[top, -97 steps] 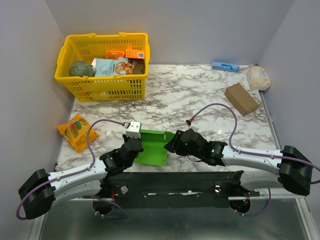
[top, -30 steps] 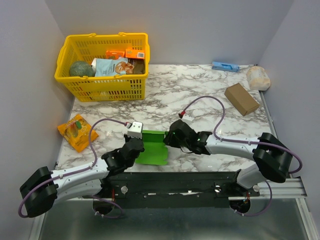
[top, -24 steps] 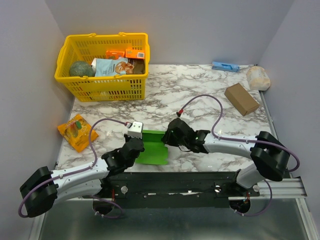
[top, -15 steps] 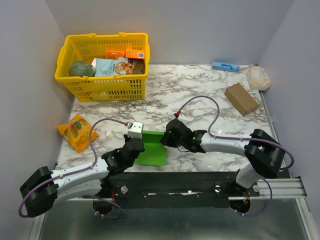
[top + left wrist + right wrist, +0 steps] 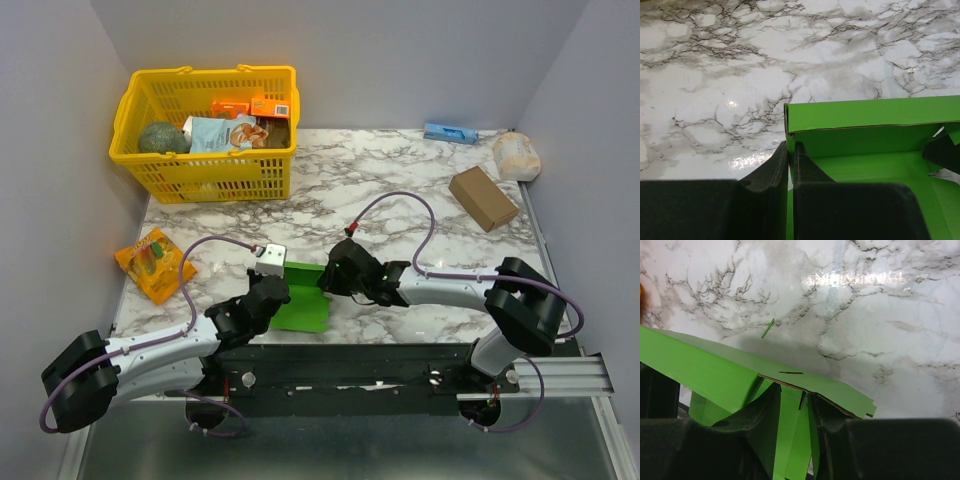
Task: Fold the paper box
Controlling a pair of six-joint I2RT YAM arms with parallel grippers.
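Observation:
The bright green paper box (image 5: 306,300) lies partly folded at the table's near edge, between my two grippers. My left gripper (image 5: 281,292) is shut on the box's left wall; the left wrist view shows both fingers (image 5: 790,146) pinching the upright green edge, with the box's back wall (image 5: 865,120) ahead. My right gripper (image 5: 328,279) is at the box's right end. In the right wrist view its jaws (image 5: 792,397) stand apart under a raised green panel (image 5: 700,365), with a green flap between them.
A yellow basket (image 5: 205,155) of groceries stands at the back left. An orange packet lies at the left edge. A brown cardboard box (image 5: 483,197), a white bag (image 5: 516,155) and a blue pack (image 5: 450,132) are at the back right. A green scrap (image 5: 767,328) lies on the marble.
My right gripper has moved left into the box's right end, and the box looks narrower from above. My left gripper has kept its hold and hardly moved.

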